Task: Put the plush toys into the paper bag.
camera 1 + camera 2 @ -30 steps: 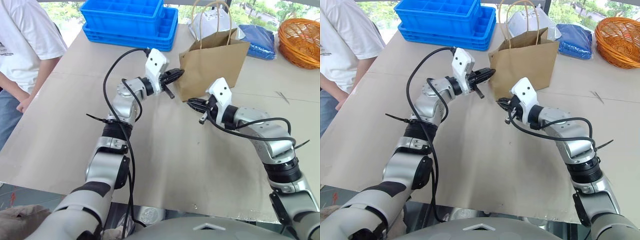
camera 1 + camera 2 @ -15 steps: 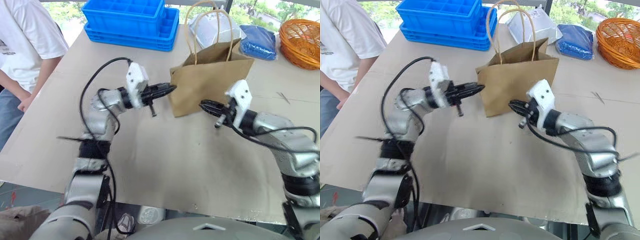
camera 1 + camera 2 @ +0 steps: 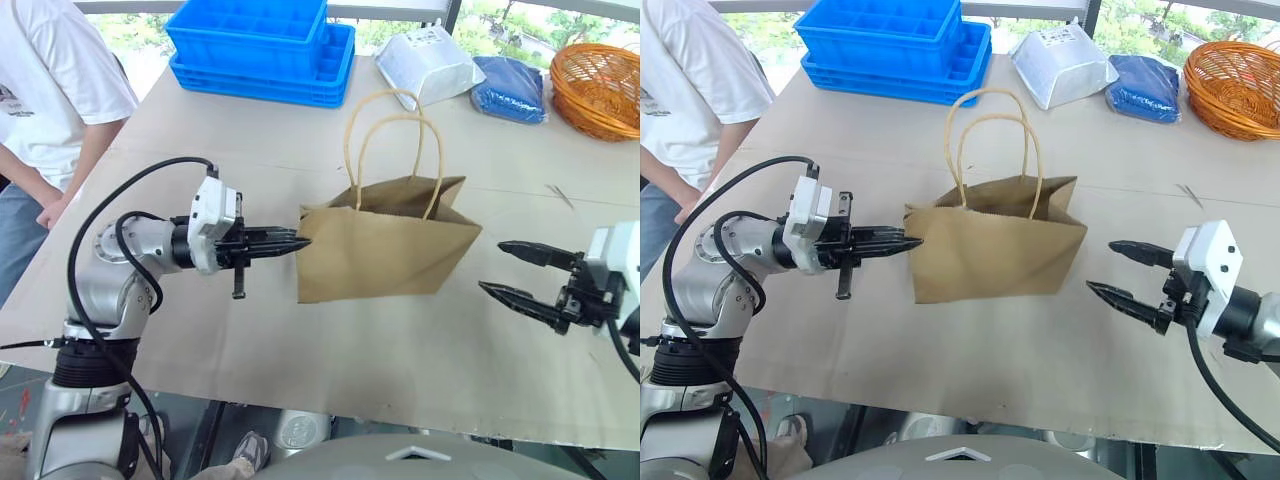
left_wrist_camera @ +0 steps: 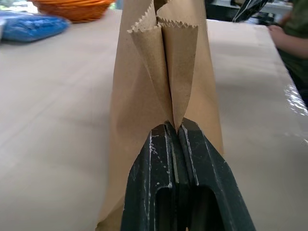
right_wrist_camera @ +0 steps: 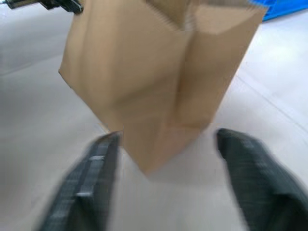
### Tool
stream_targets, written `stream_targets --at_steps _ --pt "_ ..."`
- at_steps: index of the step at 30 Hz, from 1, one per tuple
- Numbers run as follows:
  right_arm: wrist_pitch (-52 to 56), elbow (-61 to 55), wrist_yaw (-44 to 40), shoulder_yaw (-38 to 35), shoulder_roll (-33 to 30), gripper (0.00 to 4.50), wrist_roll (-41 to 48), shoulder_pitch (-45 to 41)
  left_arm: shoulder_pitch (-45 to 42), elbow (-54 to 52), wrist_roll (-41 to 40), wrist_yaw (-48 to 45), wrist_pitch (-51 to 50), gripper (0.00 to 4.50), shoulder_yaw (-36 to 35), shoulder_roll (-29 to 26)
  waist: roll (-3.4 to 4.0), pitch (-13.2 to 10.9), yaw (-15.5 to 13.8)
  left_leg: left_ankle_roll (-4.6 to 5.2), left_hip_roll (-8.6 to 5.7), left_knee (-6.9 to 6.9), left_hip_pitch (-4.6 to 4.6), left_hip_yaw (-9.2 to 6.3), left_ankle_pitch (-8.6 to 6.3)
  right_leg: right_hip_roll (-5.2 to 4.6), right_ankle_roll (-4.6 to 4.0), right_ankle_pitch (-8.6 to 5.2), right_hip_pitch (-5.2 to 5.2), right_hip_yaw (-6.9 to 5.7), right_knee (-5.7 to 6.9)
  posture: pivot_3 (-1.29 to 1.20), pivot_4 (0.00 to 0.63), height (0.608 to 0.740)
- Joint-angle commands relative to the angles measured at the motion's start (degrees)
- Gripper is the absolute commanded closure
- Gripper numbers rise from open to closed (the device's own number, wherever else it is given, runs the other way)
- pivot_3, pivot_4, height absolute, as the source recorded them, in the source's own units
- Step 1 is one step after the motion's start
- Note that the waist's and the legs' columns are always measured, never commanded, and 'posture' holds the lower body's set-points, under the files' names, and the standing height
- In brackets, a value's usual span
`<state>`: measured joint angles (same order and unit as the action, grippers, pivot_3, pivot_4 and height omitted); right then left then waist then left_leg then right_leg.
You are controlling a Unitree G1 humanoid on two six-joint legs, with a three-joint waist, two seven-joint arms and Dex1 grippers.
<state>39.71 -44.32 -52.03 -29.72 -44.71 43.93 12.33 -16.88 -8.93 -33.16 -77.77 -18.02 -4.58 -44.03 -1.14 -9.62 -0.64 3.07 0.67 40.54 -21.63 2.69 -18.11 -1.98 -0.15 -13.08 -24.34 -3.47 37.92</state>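
Head view: left gripper (image 3: pixel 300 241) fingers pressed together, pinching the side fold of the paper bag (image 3: pixel 385 250), which stands upright on the tabletop (image 3: pixel 400 350). Right gripper (image 3: pixel 515 270) fingers spread, just beside the bag's far side, not touching.
Left wrist: fingers (image 4: pixel 159 159) clamp the crease.
Right wrist: bag (image 5: pixel 144 72) ahead between spread fingers (image 5: pixel 91 178).

Left end effector (image 3: pixel 300 241) clamped shut; right end effector (image 3: pixel 507 268) spread wide.

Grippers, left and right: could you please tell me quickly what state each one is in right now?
Left gripper: closed, pinching the side fold of the paper bag.
Right gripper: open, holding nothing, apart from the bag.
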Motion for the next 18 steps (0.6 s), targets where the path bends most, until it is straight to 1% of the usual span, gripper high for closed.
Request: stream_targets --at_steps 1,5,9,11,15,18 --pt "-0.73 -0.87 0.95 0.72 -0.82 0.10 2.81 -2.05 -1.18 -0.66 -0.28 -0.70 1.41 4.50 -0.05 0.00 0.00 0.00 -0.13 0.00 0.00 -0.01 0.00 0.00 0.00 0.00 0.00 0.00 0.00 0.00 0.00 0.00 0.150 0.740" --pt "-0.88 1.90 2.75 5.59 -0.48 0.10 1.58 -5.81 -1.34 -1.06 0.14 -1.49 2.24 4.50 0.82 -0.09 -0.01 0.00 -0.18 0.00 -0.01 -0.01 -0.04 -0.01 0.00 0.00 0.00 0.00 -0.01 0.00 -0.04 0.00 0.150 0.740" --pt "-3.09 8.17 3.95 13.79 1.00 0.10 -3.29 -12.34 -1.24 -1.76 0.45 -2.25 2.97 4.50 1.42 -0.29 0.00 0.00 -0.17 0.00 -0.01 -0.02 -0.05 0.00 0.00 0.00 0.00 0.00 -0.02 0.00 -0.06 0.00 0.150 0.740" --pt "-4.22 10.87 3.85 16.47 1.60 0.10 -4.84 -15.20 -0.94 -2.38 0.70 -2.67 3.55 4.50 1.93 -0.42 0.00 0.00 -0.10 0.00 -0.01 -0.02 -0.04 0.00 0.00 0.02 0.00 0.00 -0.02 0.01 -0.05 0.00 0.150 0.740" --pt "-3.62 15.29 6.16 18.69 1.96 0.10 -7.30 -19.57 -0.43 -2.88 0.81 -2.71 4.01 4.50 2.14 -0.64 0.00 0.00 -0.25 0.00 -0.01 -0.03 -0.08 0.01 0.00 0.01 -0.01 0.00 -0.05 0.01 -0.06 0.00 0.150 0.740" --pt "-2.30 16.37 6.38 18.05 1.86 0.10 -5.79 -22.01 0.06 -3.19 0.98 -2.95 4.49 4.50 2.01 -1.11 0.01 0.00 -0.23 0.01 -0.01 -0.03 -0.12 0.00 0.00 0.00 -0.01 0.00 -0.07 0.01 -0.08 0.00 0.150 0.740"
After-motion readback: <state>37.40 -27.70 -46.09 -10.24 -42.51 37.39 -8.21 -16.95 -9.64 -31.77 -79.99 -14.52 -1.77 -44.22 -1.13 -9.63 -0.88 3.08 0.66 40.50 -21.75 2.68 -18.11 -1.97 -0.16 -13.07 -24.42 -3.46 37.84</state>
